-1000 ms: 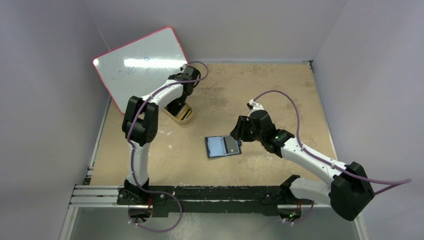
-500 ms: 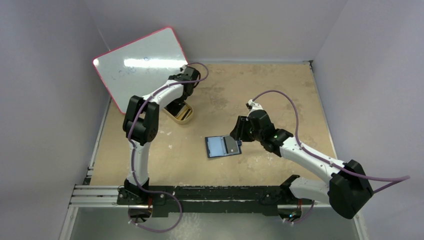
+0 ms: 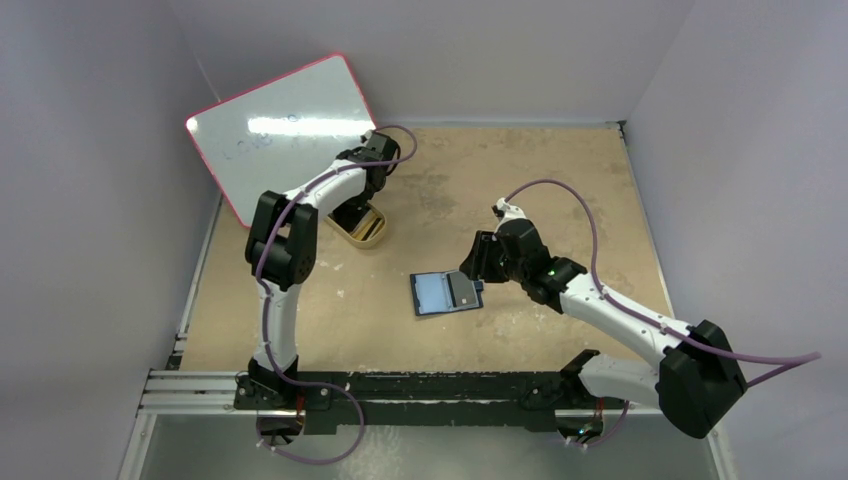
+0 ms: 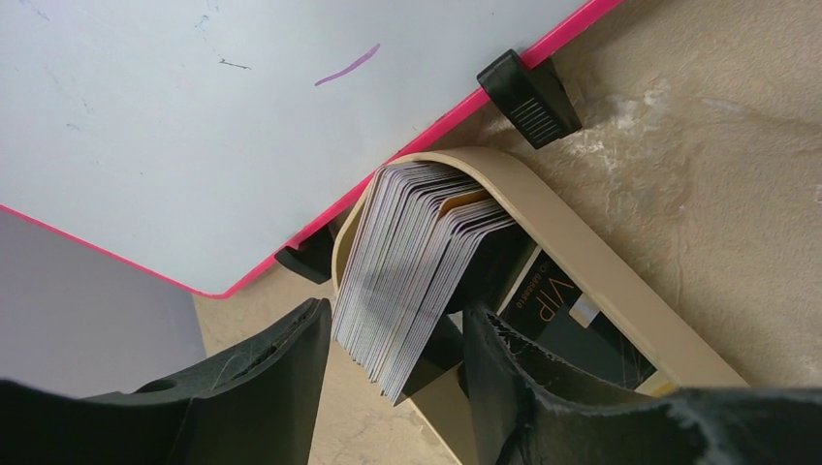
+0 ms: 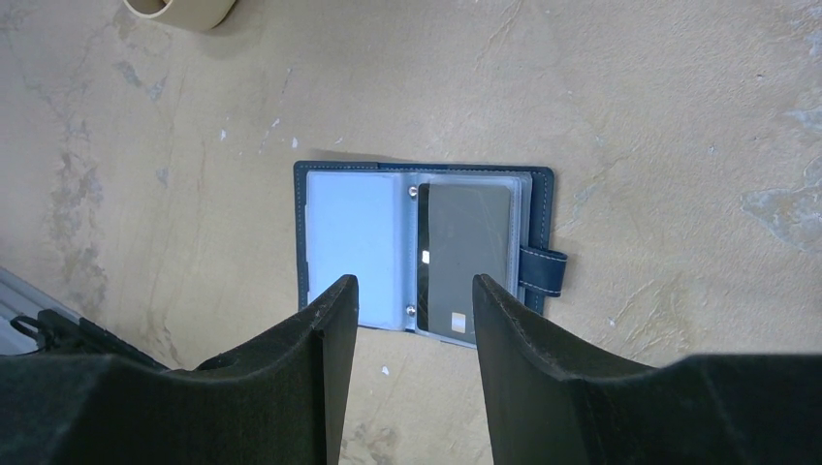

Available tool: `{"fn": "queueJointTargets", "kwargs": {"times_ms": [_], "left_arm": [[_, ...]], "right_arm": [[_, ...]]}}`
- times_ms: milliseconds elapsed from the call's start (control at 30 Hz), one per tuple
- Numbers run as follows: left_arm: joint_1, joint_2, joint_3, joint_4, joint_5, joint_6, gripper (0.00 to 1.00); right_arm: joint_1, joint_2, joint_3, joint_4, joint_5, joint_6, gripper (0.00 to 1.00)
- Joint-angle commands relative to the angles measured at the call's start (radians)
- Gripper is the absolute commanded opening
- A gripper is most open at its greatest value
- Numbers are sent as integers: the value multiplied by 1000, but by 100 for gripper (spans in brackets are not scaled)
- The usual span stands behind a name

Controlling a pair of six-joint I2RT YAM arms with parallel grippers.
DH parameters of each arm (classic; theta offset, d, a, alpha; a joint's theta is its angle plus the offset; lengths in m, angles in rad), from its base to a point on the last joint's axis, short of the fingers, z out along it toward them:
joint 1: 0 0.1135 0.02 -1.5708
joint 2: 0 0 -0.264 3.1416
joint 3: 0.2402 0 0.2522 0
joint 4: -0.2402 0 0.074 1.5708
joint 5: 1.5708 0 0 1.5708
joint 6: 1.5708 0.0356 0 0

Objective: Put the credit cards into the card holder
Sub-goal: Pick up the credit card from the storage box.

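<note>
The navy card holder (image 3: pixel 436 294) lies open on the table, its pale blue pockets up. A dark grey credit card (image 5: pixel 465 252) sits in its right-hand pocket, next to the snap tab (image 5: pixel 543 269); the left pocket (image 5: pixel 351 232) shows no card. My right gripper (image 5: pixel 415 286) is open and empty, hovering over the holder. My left gripper (image 4: pixel 395 320) is open, its fingers on either side of a leaning stack of several credit cards (image 4: pixel 417 252) in the gold tin (image 4: pixel 601 281). A black VIP card (image 4: pixel 572 325) lies flat in the tin.
A pink-framed whiteboard (image 3: pixel 280 125) leans at the back left, right behind the tin (image 3: pixel 368 230); its black foot (image 4: pixel 528 92) stands by the tin's rim. Grey walls close the table on three sides. A metal rail (image 3: pixel 200 385) runs along the near edge.
</note>
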Motion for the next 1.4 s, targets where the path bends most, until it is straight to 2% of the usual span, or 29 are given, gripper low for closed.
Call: {"fn": "queueJointTargets", "kwargs": {"times_ms": [0,267,567,867,1133,1367], "left_arm": [[20,-29,14,16,-32,22,49],[20,-28,35,-7,-24,28,36],[19,-30,72,-29,-19,36,27],[19,-28,95,-39,-37,36,23],[20,-25,105,-64,-22,20,5],[18,-46,123,-94,-23,3,3]], "right_arm": [[4,-21,29,2,22,-9,50],[4,-6,33,3,16,-8,50],[4,-1,36,7,13,-2,50],[4,8,40,8,3,3,50],[5,-3,23,12,5,7,50],[5,7,24,28,1,8,50]]}}
